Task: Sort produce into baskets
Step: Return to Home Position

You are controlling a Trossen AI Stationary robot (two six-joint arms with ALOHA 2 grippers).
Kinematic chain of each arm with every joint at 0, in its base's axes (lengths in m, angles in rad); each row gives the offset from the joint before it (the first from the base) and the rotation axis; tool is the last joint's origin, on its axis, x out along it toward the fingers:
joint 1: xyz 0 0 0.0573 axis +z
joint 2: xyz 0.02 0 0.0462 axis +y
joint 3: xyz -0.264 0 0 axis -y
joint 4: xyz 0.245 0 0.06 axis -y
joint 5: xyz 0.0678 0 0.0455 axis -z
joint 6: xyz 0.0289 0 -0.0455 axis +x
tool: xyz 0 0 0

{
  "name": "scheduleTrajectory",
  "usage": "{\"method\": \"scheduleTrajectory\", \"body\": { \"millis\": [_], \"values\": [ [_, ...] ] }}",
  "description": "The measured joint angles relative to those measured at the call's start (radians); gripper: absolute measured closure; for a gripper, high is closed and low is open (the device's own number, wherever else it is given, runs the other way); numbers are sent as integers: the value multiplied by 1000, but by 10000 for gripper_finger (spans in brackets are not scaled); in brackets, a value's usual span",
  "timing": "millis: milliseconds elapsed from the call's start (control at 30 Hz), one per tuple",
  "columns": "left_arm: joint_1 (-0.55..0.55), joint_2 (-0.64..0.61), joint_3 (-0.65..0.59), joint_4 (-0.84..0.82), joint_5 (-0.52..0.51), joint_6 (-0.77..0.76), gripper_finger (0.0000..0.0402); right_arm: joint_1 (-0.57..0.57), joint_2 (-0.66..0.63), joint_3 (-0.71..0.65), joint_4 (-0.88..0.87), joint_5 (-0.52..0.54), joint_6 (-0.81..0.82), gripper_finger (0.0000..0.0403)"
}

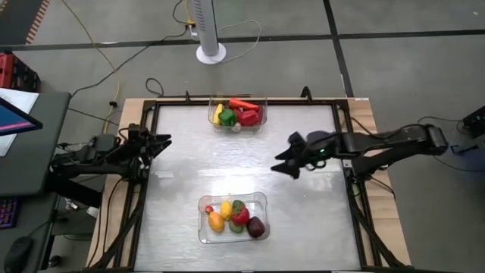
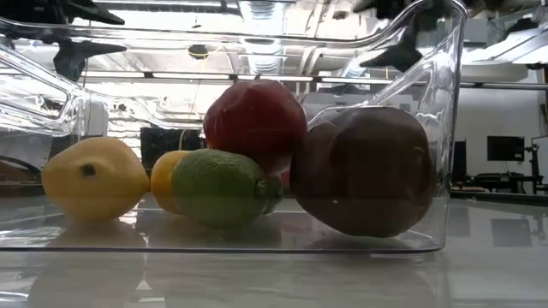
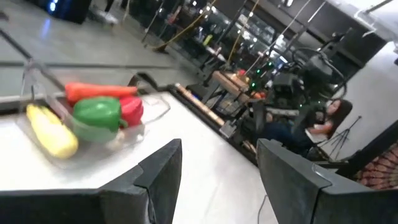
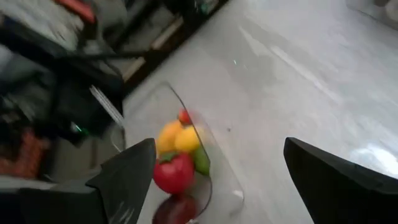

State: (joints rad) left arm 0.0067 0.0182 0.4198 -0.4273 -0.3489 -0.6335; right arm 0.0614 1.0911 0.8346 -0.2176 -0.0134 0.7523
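Two clear baskets hold the produce. The far basket (image 1: 238, 114) holds a carrot, a green pepper, red pieces and a yellow one; it also shows in the left wrist view (image 3: 93, 118). The near basket (image 1: 233, 218) holds yellow, orange, green, red and dark maroon pieces; it fills the low view (image 2: 231, 171) and shows in the right wrist view (image 4: 180, 162). My left gripper (image 1: 163, 142) is open and empty at the table's left edge. My right gripper (image 1: 288, 163) is open and empty above the table's right half, between the two baskets.
Bare table top (image 1: 227, 163) lies between the baskets. A black frame (image 1: 341, 121) runs round the table. A white fan base (image 1: 211, 53) stands on the floor beyond the far edge. A person (image 3: 323, 124) sits in the room beyond the table.
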Motion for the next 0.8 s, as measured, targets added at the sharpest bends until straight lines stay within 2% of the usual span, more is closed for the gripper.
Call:
{"method": "scheduleTrajectory", "body": {
  "millis": [133,333,500,800],
  "values": [
    [0,-2,0,-2,0,-65,208,-60,-160,-148,97,-2,34,24],
    [0,-1,0,-31,11,-90,208,-72,-385,-246,89,131,-11,24],
    [0,-2,0,-36,-7,-90,208,-93,-589,-329,73,199,-36,24],
    [0,-1,0,-37,-32,-35,208,-129,-887,-432,-43,203,-42,24]
  ]
}}
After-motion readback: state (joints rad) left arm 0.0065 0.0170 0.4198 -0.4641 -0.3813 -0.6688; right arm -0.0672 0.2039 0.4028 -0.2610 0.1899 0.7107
